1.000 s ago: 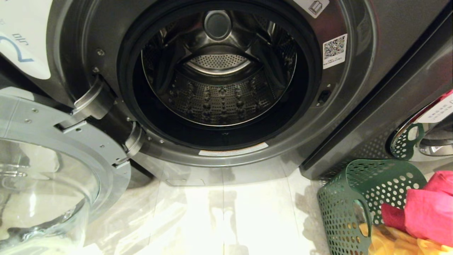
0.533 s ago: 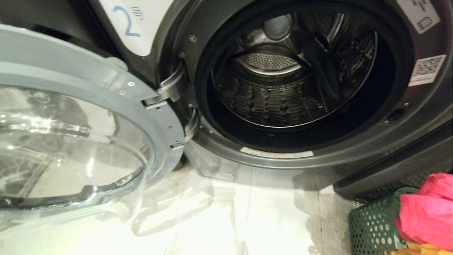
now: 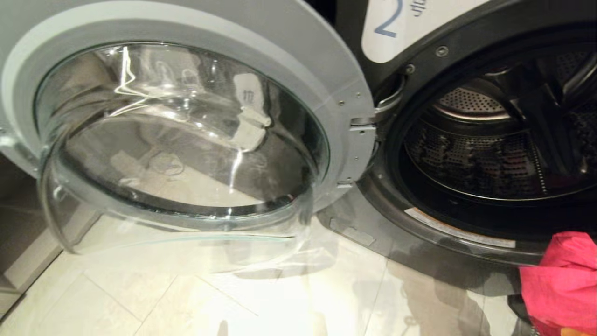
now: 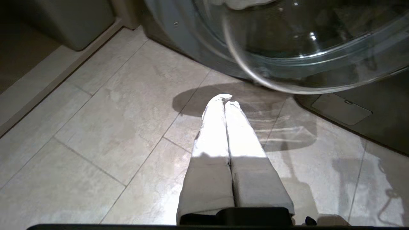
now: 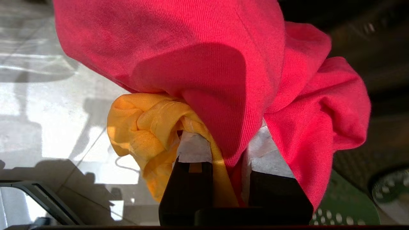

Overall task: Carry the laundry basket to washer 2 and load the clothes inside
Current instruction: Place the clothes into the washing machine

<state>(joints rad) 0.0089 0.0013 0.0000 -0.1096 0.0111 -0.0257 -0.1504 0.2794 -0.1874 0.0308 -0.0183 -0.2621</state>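
Washer 2 (image 3: 373, 219), dark grey with a white label showing "2" (image 3: 396, 32), stands with its round glass door (image 3: 177, 140) swung wide open to the left. Its steel drum (image 3: 485, 154) holds nothing that I can see. My right gripper (image 5: 228, 140) is shut on the clothes: a pink-red garment (image 5: 198, 48) and a yellow garment (image 5: 143, 127) bunch between and over its fingers. The pink-red garment (image 3: 559, 284) shows at the head view's lower right, hiding that gripper. A bit of the green laundry basket (image 5: 346, 206) lies below it. My left gripper (image 4: 226, 99) is shut and holds nothing, low over the floor in front of the door's glass bowl (image 4: 303, 48).
The open door juts far out over the pale tiled floor (image 3: 233, 298) on the left of the washer's mouth. A skirting edge (image 3: 23, 266) and a grey cabinet (image 4: 73, 22) bound the floor further left.
The whole head view has swung: the washer's mouth slid from the middle to the right, the door now fills the left, and the basket left that view. The camera moved, not the things.
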